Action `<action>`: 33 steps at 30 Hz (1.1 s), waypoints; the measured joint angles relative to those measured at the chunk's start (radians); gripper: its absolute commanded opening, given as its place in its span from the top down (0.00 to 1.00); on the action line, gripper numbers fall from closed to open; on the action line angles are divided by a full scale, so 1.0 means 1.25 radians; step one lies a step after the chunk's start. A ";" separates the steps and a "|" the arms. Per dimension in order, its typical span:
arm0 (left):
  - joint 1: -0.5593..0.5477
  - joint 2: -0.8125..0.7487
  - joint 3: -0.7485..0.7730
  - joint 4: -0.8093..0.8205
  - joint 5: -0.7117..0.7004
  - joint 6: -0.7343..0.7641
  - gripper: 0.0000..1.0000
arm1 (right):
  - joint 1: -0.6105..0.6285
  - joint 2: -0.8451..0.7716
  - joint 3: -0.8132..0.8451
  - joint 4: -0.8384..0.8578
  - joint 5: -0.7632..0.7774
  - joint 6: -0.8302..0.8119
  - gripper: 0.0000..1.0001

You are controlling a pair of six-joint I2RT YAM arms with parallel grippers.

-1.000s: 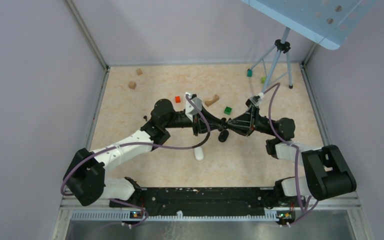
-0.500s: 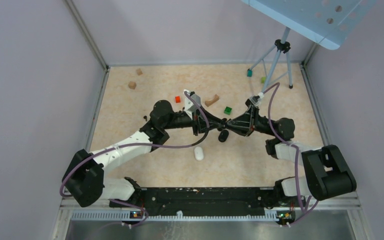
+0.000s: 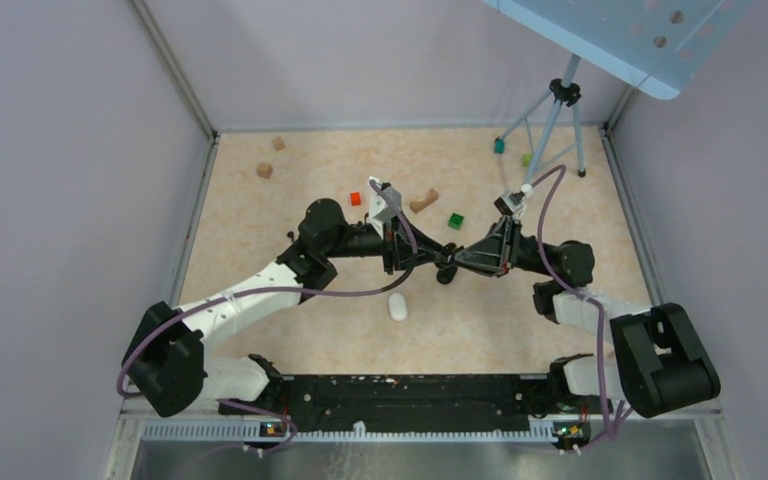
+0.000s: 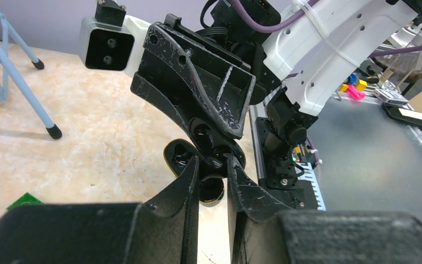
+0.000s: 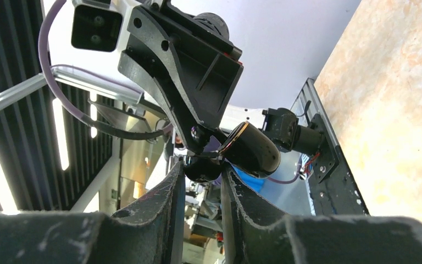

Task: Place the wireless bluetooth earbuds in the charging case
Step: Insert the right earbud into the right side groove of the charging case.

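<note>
Both grippers meet above the middle of the table. My right gripper [image 5: 202,165] is shut on the glossy black charging case [image 5: 253,151], whose gold-rimmed lid stands open. In the top view the case [image 3: 447,273] hangs just below the two fingertips. My left gripper [image 4: 214,165] is shut on a small black earbud [image 4: 215,163] and holds it right at the open case [image 4: 177,157]. Whether the earbud sits in its socket is hidden by the fingers. In the top view the left gripper [image 3: 428,250] and the right gripper [image 3: 453,262] point tip to tip.
A white oval object [image 3: 397,306] lies on the table in front of the grippers. Behind them lie a red block [image 3: 355,198], a wooden arch [image 3: 423,201] and a green block [image 3: 456,221]. Two wooden blocks [image 3: 264,170] sit far left; a tripod [image 3: 560,110] stands far right.
The right arm's elbow has swung slightly nearer and the right gripper has tilted a little. Both grips are unchanged and the case stays where it was.
</note>
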State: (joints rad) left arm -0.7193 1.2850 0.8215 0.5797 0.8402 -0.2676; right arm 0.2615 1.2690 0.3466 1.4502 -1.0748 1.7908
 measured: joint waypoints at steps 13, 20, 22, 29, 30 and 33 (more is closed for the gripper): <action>0.004 -0.010 -0.013 -0.022 0.003 -0.022 1.00 | 0.020 0.031 -0.009 0.018 0.013 -0.015 1.00; 0.011 -0.010 -0.013 -0.027 0.003 -0.022 1.00 | 0.031 0.055 0.001 0.023 0.024 -0.019 1.00; 0.014 -0.008 -0.013 -0.027 0.002 -0.021 1.00 | 0.033 0.068 0.006 0.026 0.025 -0.022 1.00; 0.021 0.002 -0.013 -0.034 -0.002 -0.021 1.00 | 0.034 0.094 0.012 0.026 0.030 -0.035 1.00; 0.021 0.002 -0.013 -0.037 -0.004 -0.020 1.00 | 0.034 0.096 0.012 0.027 0.030 -0.037 1.00; 0.021 0.002 -0.013 -0.054 -0.019 -0.014 1.00 | 0.034 0.112 0.012 0.031 0.032 -0.043 0.82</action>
State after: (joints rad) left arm -0.6933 1.2881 0.8055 0.5125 0.8165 -0.2848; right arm 0.3046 1.4094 0.3618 1.4895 -1.0351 1.7367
